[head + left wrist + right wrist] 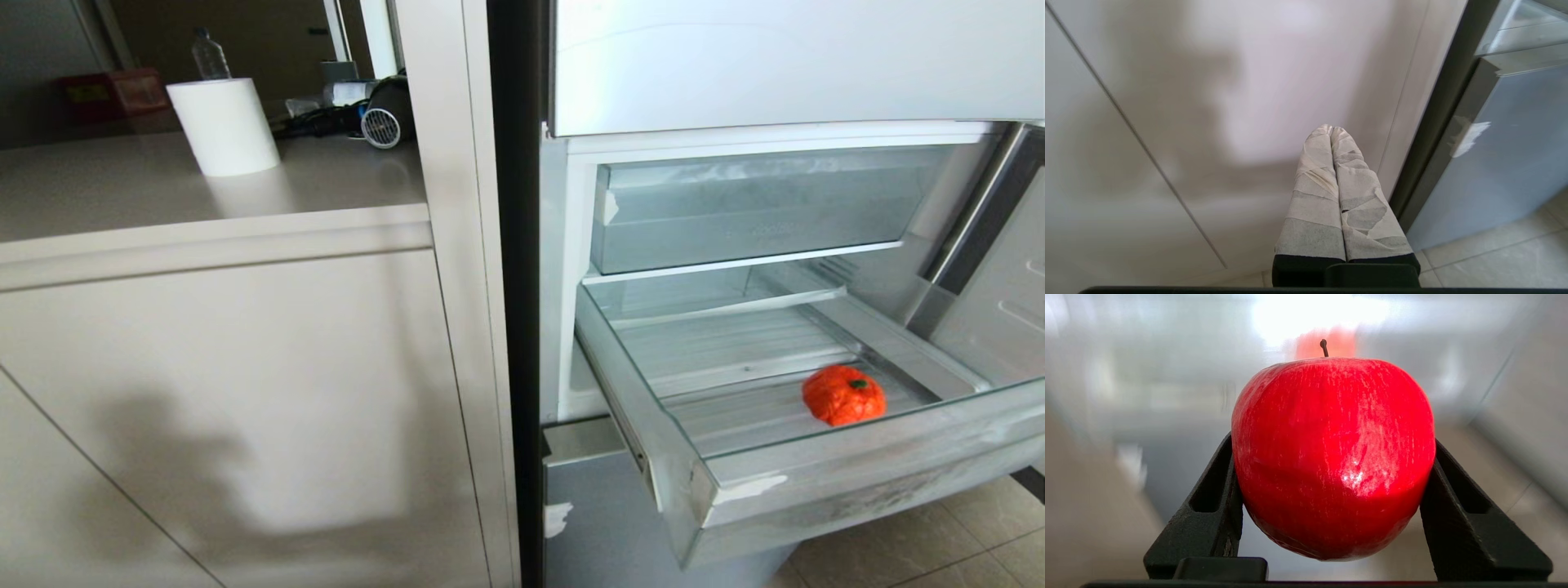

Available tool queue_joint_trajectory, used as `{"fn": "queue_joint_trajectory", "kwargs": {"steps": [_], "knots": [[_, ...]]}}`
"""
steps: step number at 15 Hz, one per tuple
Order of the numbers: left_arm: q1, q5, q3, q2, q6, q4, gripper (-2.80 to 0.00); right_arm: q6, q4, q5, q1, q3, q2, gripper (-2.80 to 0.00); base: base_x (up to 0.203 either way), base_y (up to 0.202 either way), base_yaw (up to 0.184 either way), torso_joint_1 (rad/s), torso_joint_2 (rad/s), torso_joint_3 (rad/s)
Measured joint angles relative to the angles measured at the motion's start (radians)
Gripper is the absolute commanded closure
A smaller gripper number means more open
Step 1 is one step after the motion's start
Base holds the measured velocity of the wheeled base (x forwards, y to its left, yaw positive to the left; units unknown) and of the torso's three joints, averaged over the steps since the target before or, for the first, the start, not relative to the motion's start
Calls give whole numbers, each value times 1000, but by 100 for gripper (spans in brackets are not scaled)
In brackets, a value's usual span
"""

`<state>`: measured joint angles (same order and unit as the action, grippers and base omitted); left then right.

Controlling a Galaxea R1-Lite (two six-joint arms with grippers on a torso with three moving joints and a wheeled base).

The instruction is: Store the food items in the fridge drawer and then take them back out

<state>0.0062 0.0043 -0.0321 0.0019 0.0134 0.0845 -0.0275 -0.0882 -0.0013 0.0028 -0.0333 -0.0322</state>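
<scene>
From my remote station, the head view shows an open fridge with the fridge drawer (816, 482) pulled out toward me. It is a wide, shallow, clear plastic bin with a ribbed floor and a frosted front lip. On that floor, near the drawer's front edge and toward its right side, sits the bumpy orange pumpkin-like fruit (844, 395) with its dark stem up. It lies alone there, just behind the front lip.

Above the drawer, a second clear bin (759, 208) sits pushed back in the fridge. To the left of the fridge stands a pale cabinet (245, 392) with a worktop (122, 196). Near the worktop's back edge are a white paper roll (223, 126), a clear bottle (210, 55) behind it, and a small round fan-like device (381, 126) to the right.

Neither arm appears in the head view. In the right wrist view, my right gripper (1331, 522) is clamped on the smooth red apple (1333, 457), one black finger pressed to each side, the stem pointing up in the image. The blurred background does not tell me where the apple is relative to the drawer.

In the left wrist view, my left gripper (1331, 130) has its tape-wrapped fingers pressed together, holding nothing, pointing at the cabinet front beside the fridge's grey-blue lower panel (1494, 155).
</scene>
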Motion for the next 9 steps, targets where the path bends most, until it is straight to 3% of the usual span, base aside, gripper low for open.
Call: {"fn": "queue_joint_trajectory", "kwargs": {"steps": [5, 9], "knots": [[1, 0, 0, 0, 0, 0, 0, 2, -129, -4, 42, -247, -332, 0, 0, 0, 0, 0, 0, 0], [1, 0, 0, 0, 0, 0, 0, 39, -65, 2, 83, -576, -682, 0, 0, 0, 0, 0, 0, 0]]}}
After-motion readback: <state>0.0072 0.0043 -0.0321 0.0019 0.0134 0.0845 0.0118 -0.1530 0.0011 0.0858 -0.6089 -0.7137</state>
